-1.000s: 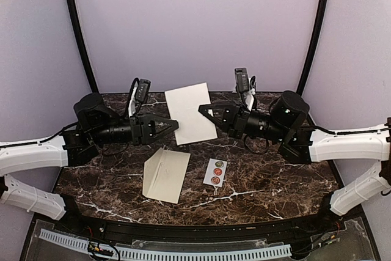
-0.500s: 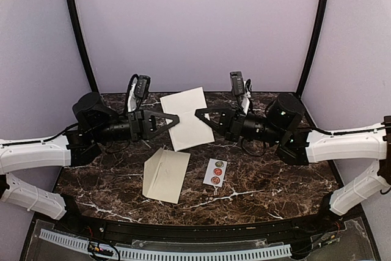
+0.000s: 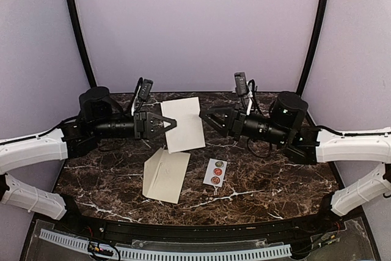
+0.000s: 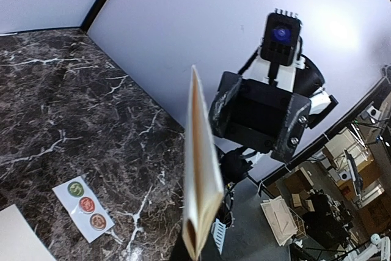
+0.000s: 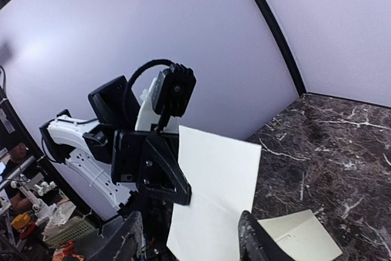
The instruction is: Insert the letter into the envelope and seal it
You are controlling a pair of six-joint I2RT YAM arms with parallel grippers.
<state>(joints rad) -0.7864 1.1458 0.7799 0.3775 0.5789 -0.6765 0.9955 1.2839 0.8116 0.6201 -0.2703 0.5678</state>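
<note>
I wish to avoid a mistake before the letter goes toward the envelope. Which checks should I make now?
1. Left end effector shut on the letter: ok.
2. Right end effector open, not gripping the letter: ok.
3. Envelope lies flat on the table, uncovered: ok.
4. Envelope flap open: cannot tell.
5. Sticker strip beside the envelope, not on it: ok.
</note>
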